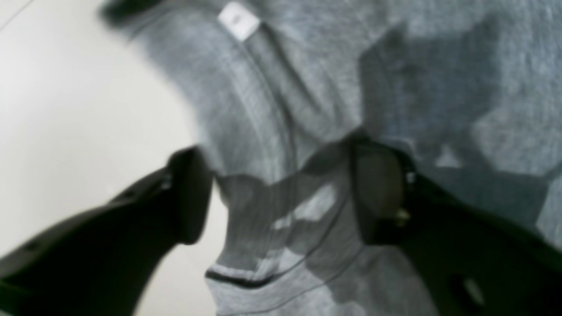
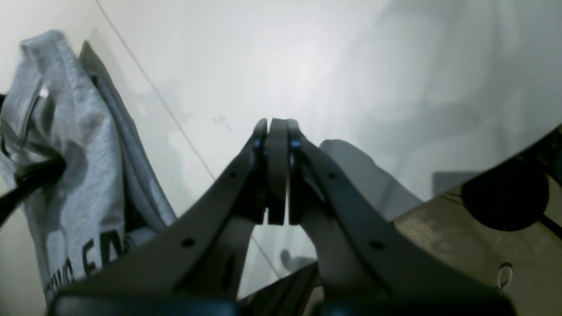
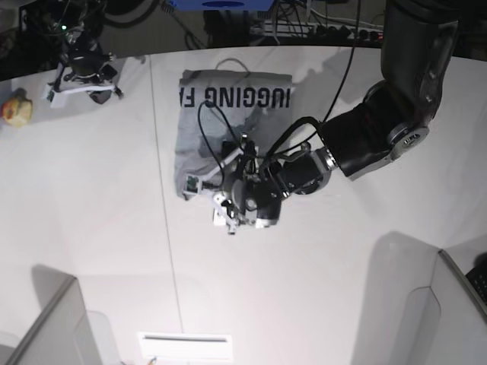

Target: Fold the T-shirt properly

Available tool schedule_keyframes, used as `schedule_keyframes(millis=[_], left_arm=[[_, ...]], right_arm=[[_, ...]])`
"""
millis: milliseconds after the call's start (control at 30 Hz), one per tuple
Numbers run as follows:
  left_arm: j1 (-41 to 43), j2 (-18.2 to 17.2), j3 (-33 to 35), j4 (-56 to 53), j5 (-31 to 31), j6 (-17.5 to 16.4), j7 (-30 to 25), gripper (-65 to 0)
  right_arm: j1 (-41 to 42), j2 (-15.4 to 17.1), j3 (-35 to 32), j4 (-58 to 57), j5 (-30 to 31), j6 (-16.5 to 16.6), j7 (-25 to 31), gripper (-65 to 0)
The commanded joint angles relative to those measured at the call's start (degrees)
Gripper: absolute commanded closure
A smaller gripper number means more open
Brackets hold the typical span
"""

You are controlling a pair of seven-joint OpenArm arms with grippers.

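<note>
Lying folded on the white table [image 3: 91,228], the grey T-shirt [image 3: 221,114] shows black lettering (partly hidden); the left gripper [image 1: 281,197] gapes wide astride its collar edge, clasping nothing.

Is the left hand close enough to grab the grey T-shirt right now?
Probably yes: the left hand hangs open right over the T-shirt, cloth showing between its fingers, nothing in between.

On the white table [image 3: 91,228] a folded grey T-shirt [image 3: 199,129] lies right of a thin seam, black lettering along its far edge. The left arm [image 3: 365,137] reaches in from the far right, its wrist above the shirt's near edge. At far left sits the right gripper [image 3: 82,72], with a small yellowish object [image 3: 15,110] further left.
</note>
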Motion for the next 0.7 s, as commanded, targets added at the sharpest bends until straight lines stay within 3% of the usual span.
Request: schedule_keyframes(millis=[0, 100, 233, 300, 367, 433, 467, 567, 667], left_arm=[[-2.37, 1.08, -3.79, 0.92, 0.04, 0.10, -0.93, -51.8], [-2.37, 1.08, -13.81, 3.91, 0.04, 0.10, -0.93, -52.7], [1.32, -0.85, -27.00, 13.75, 0.04, 0.10, -0.67, -51.5], [6.24, -4.19, -35.61, 20.61, 0.04, 0.10, -0.84, -41.8], [12.13, -6.30, -43.08, 27.20, 0.31, 0.10, -0.93, -25.7], [18.99, -7.97, -52.05, 33.44, 2.59, 0.10, -1.10, -4.1], [21.72, -8.15, -55.92, 35.47, 4.00, 0.67, -1.46, 0.0], [31.74, -8.15, -66.21, 42.24, 7.17, 1.02, -6.64, 0.0], [41.23, -8.59, -72.45, 44.35, 7.69, 0.84, -16.67, 0.0]], right_arm=[[-0.21, 0.26, -0.18, 0.83, 0.18, 0.43, 1.16, 0.0], [0.23, 0.44, -0.18, 0.75, 0.10, 0.43, 1.25, 0.0], [-0.56, 4.05, -1.33, 0.83, 0.01, 0.43, 1.42, 0.0], [-1.62, 6.24, -3.09, 1.27, 0.01, 0.43, 3.62, 0.0], [-3.46, 8.35, -5.11, 1.19, 0.01, 0.43, 7.49, 0.0], [-5.49, 10.99, -8.01, 1.19, -0.25, 0.43, 13.29, 0.0], [-5.93, 12.40, -9.59, 1.19, -1.05, 0.52, 15.67, 0.0], [-8.04, 15.47, -14.07, 1.10, -7.29, 0.52, 21.47, 0.0], [-9.62, 15.30, -17.59, 1.19, -15.02, 0.87, 26.92, 0.0]])
